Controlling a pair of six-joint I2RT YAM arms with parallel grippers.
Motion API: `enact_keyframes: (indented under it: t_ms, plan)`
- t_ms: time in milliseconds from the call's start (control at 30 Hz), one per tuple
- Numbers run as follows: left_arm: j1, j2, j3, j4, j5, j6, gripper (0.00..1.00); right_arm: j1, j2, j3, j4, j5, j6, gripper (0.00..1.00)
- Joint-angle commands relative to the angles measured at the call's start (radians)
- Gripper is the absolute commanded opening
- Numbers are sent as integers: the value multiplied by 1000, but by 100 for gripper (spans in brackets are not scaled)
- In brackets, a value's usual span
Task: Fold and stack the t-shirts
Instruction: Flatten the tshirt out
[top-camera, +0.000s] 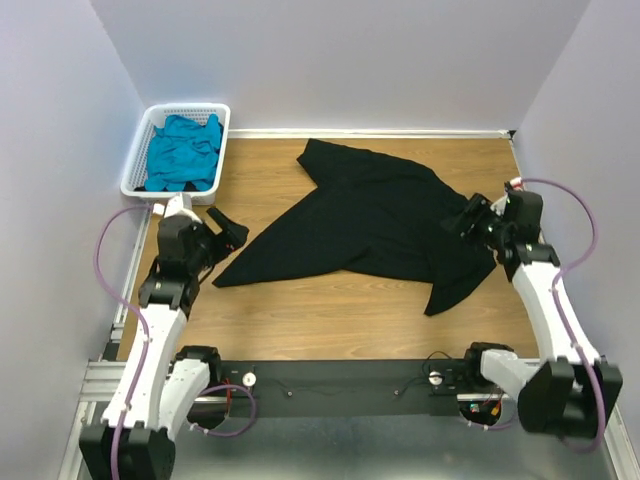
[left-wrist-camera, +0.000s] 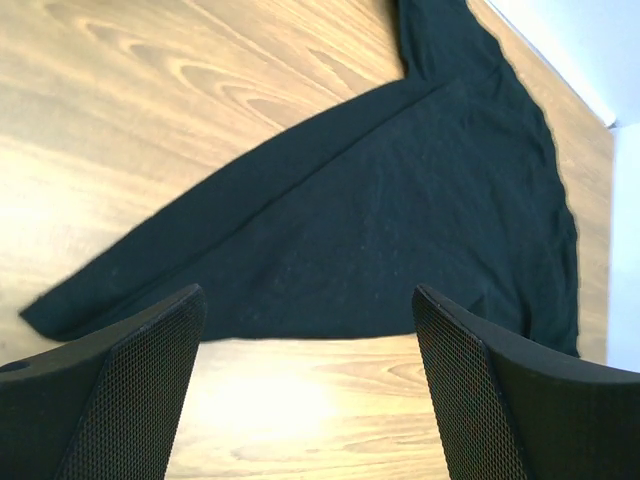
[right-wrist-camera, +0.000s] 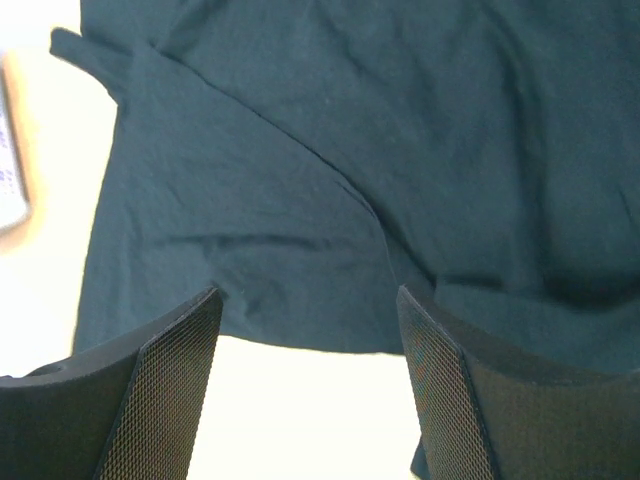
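black t-shirt (top-camera: 375, 225) lies spread on table (top-camera: 330, 310), teal t-shirt (top-camera: 183, 150) in basket (top-camera: 190, 108).

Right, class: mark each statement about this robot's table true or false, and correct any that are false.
1. The black t-shirt lies on the wooden table. True.
2. The teal t-shirt is in the white basket. True.
3. The left gripper is clamped on the black t-shirt. False: it is open and holds nothing.
4. The black t-shirt is neatly folded. False: it lies spread out and rumpled.
5. The right gripper is open over the black t-shirt. True.
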Motion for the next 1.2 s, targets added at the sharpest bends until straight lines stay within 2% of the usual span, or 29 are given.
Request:
enact_keyframes:
  t_ms: [0,67,133,167,367,533,767,1167]
  plan:
    - [-65,195,109,51,16,83,91,60,201,119,2,-74,-109,78]
    - [-121,334,175,57,5,101,91,168,354,231,9,-51,-152,78]
    - [-220,416,214,80,-12,112,91,256,458,322,19,-57,-210,77]
    - [-269,489,237,104,-22,109,91,275,560,397,40,-47,-220,74]
    - [-314,669,252,189,-3,79,89,296,883,664,86,-118,-341,66]
    - [-319,755,243,233,-1,72,88,307,1152,905,86,-267,-388,64]
    - [-319,859,205,275,25,63,86,339,1381,1120,89,-364,-396,64]
    - [-317,887,145,305,39,62,86,365,1526,1262,91,-451,-384,62]
